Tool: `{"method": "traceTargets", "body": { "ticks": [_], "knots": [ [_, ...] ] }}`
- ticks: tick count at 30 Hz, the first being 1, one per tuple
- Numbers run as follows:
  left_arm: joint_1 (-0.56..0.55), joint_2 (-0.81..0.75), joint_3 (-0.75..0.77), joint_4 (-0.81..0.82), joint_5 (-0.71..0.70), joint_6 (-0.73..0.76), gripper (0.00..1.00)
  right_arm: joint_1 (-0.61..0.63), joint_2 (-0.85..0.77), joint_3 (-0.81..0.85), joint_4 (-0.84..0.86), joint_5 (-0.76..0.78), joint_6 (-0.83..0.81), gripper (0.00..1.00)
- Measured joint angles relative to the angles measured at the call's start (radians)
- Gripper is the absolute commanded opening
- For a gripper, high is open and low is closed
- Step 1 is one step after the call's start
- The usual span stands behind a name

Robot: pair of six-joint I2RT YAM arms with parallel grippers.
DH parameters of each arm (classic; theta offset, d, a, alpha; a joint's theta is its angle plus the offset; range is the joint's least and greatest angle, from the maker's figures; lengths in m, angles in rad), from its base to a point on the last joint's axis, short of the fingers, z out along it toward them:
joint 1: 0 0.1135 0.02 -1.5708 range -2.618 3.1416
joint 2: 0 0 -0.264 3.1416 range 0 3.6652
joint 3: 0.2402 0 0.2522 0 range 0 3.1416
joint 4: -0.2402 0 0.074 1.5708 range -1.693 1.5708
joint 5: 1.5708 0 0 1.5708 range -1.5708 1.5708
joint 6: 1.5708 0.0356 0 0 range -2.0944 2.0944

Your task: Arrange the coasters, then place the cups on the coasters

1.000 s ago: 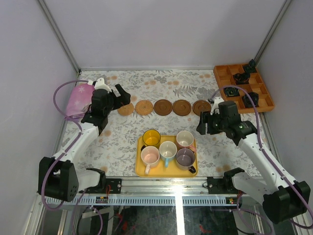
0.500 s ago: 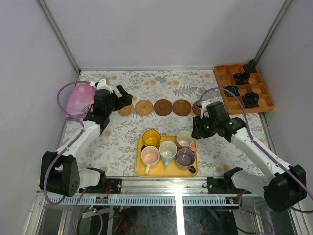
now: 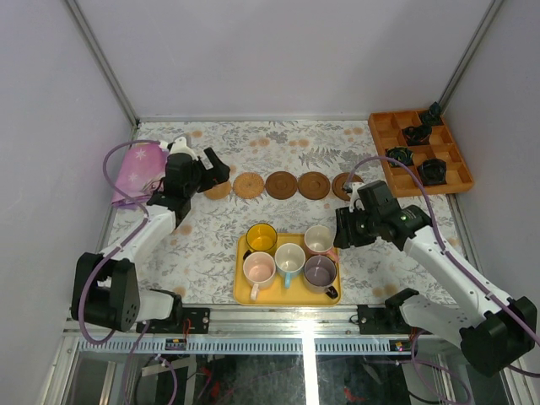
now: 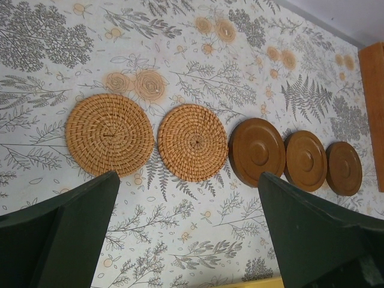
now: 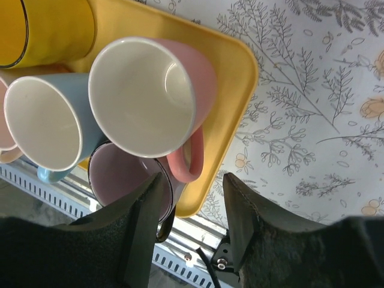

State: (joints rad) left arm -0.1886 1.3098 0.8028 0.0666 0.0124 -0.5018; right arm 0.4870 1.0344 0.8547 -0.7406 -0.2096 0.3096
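Note:
Five coasters lie in a row: two woven tan ones (image 4: 110, 134) (image 4: 193, 142) and three dark wooden ones (image 4: 257, 151) (image 4: 306, 161) (image 4: 344, 168). My left gripper (image 4: 189, 234) hovers open at the left woven coaster. Five cups stand on a yellow tray (image 3: 242, 291): yellow (image 3: 261, 237), white-and-blue (image 3: 290, 257), salmon pink (image 3: 319, 239), pale pink (image 3: 258, 268), purple-grey (image 3: 320, 271). My right gripper (image 5: 192, 192) is open at the tray's right edge. The salmon cup's handle (image 5: 189, 159) sits just at its fingertips, unpinched.
An orange compartment tray (image 3: 419, 150) with small black objects sits at the back right. A pink bag (image 3: 135, 169) lies at the back left beside my left arm. The metal rail of the table's near edge (image 5: 180, 258) runs right in front of the yellow tray.
My right arm has swung from near the rightmost coaster down to the tray's right edge, and its jaws have narrowed. My left gripper has barely shifted.

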Motion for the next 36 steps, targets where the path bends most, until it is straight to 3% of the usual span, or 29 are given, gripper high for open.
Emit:
{"method": "traceTargets", "body": {
  "ticks": [10,20,36],
  "knots": [
    [0.0,0.043,0.026,-0.007,0.029,0.0,1.0,0.022,0.003,0.0,0.012,0.01,0.047,0.51],
    [0.0,0.043,0.034,-0.013,0.023,0.012,1.0,0.024,0.137,0.0,0.145,0.056,0.056,0.49],
    [0.0,0.043,0.034,-0.014,-0.014,0.027,1.0,0.046,0.261,0.001,0.254,0.097,0.0,0.3]
  ]
}}
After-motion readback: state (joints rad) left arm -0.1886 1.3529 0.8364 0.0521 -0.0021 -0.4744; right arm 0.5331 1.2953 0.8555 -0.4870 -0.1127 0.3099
